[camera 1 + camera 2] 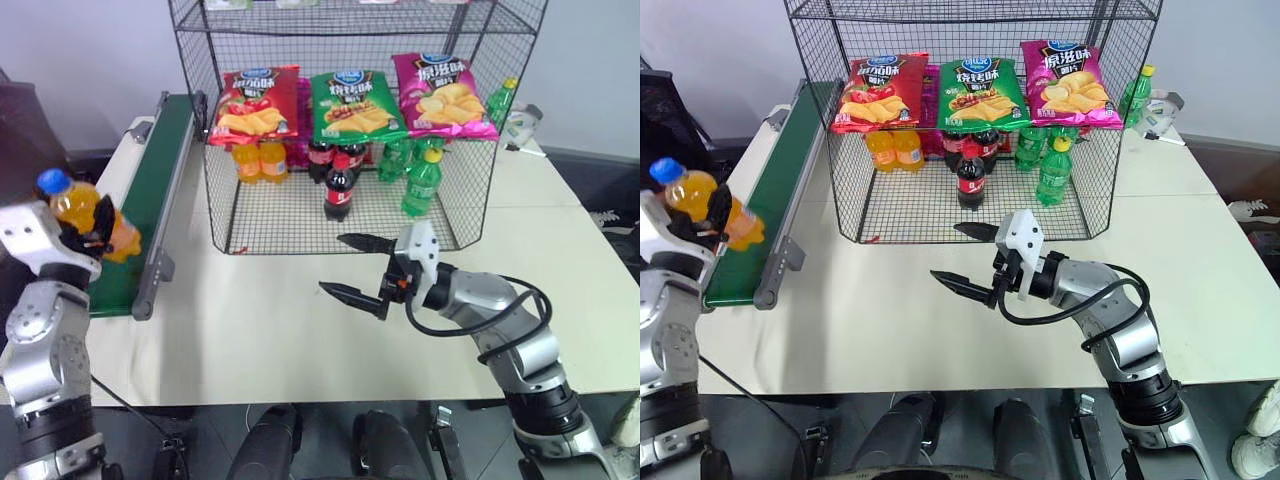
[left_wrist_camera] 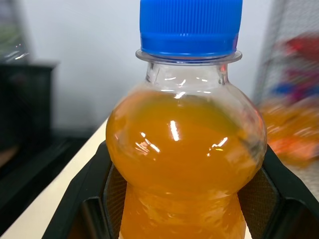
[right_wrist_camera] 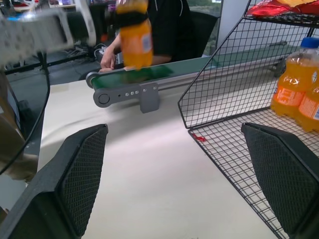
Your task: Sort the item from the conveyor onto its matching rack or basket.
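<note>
Left gripper [image 1: 92, 232]: fingers pinching the orange soda bottle [image 1: 88, 212], holding it clear above the conveyor [image 1: 150, 190].
Right gripper [image 1: 362, 268]: fingers spread, waiting before the wire rack [image 1: 340, 120].

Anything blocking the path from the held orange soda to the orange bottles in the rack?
Partly. The left gripper holds the orange soda bottle over the conveyor. The rack has mesh on its near left side; its front is open, where the right gripper hovers open.

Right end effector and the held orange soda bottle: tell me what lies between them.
In the left eye view, between the right end effector and the orange soda bottle lie bare white tabletop and the conveyor end with its grey rail.
</note>
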Tool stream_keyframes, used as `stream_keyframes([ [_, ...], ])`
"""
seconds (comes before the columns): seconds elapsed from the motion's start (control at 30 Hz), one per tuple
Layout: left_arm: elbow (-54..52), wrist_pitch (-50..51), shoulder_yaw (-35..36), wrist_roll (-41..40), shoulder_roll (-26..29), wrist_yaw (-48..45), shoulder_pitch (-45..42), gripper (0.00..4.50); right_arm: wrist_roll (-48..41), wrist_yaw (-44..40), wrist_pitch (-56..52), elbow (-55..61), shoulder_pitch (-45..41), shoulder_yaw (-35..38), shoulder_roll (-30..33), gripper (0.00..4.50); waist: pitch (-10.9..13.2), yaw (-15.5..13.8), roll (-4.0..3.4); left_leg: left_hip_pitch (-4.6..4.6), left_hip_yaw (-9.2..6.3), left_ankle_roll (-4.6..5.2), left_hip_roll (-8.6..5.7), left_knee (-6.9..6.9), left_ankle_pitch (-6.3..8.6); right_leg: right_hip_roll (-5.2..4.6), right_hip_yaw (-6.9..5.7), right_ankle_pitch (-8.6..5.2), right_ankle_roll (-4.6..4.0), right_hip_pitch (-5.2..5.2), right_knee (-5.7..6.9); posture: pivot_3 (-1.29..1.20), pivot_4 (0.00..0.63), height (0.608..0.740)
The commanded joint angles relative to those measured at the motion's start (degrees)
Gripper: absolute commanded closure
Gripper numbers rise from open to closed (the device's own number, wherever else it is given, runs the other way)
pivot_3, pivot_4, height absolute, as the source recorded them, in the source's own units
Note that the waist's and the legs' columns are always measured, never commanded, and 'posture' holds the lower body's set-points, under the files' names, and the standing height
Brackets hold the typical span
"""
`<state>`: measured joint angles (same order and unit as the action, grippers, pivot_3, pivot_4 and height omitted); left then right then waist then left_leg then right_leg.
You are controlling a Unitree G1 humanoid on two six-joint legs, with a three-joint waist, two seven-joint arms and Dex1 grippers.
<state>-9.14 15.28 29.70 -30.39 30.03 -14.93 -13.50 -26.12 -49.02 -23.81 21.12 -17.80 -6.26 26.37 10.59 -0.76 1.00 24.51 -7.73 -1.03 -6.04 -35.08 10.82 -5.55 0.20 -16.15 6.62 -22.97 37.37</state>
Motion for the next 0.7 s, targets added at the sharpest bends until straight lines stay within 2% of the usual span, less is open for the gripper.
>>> stream_keyframes([
  [0.03,-8.81,3.70,-3.50,-5.16,2.12,-4.03,-3.44,2.07,-1.03,-0.20,0.79,0.88,-1.38,3.23,1.74,0.00,0.00,0.04,-0.01,0.00,0.01,0.00,0.00,0.00,0.00,0.00,0.00,0.00,0.00,0.01,-0.01,0.00,0.150,0.740],
  [0.13,-11.58,7.26,-9.57,-5.28,1.75,-5.92,-4.39,2.07,-0.90,-0.10,0.98,0.39,-1.53,4.99,3.20,0.00,-0.01,0.10,-0.03,-0.02,0.03,0.00,-0.01,0.03,0.00,-0.01,0.01,0.00,0.00,0.10,-0.05,0.00,0.150,0.740],
  [0.27,-8.80,6.39,-18.90,1.96,-3.27,-2.63,-7.03,2.07,-0.52,0.10,1.36,-0.27,-1.23,6.67,4.64,0.00,-0.01,0.15,-0.04,-0.02,0.03,0.01,0.01,0.05,-0.01,0.03,0.02,0.00,0.00,0.23,-0.02,0.00,0.150,0.740],
  [0.47,8.29,-2.80,-26.86,14.83,-12.86,3.08,-11.93,2.07,0.10,0.62,2.21,-1.57,-1.73,8.16,6.06,0.00,0.00,0.02,-0.02,-0.02,0.08,0.02,0.00,0.04,-0.01,0.03,0.01,0.01,0.01,0.23,-0.02,0.00,0.150,0.740],
  [0.57,20.26,-11.97,-27.08,20.02,-17.44,7.42,-16.33,2.07,-0.10,0.69,2.23,-1.45,-1.83,8.37,6.44,0.00,0.01,-0.05,0.00,0.00,0.07,0.02,-0.03,0.01,-0.02,0.02,-0.02,0.01,0.02,0.24,-0.02,0.00,0.150,0.740],
  [0.7,34.87,-21.46,-25.94,22.67,-21.23,10.53,-22.59,2.07,-0.11,1.05,2.22,-0.80,-1.24,8.34,6.53,0.00,0.03,-0.05,0.03,0.04,0.05,0.02,-0.04,-0.02,-0.01,0.01,-0.06,0.02,0.03,0.23,-0.02,0.00,0.150,0.740],
])
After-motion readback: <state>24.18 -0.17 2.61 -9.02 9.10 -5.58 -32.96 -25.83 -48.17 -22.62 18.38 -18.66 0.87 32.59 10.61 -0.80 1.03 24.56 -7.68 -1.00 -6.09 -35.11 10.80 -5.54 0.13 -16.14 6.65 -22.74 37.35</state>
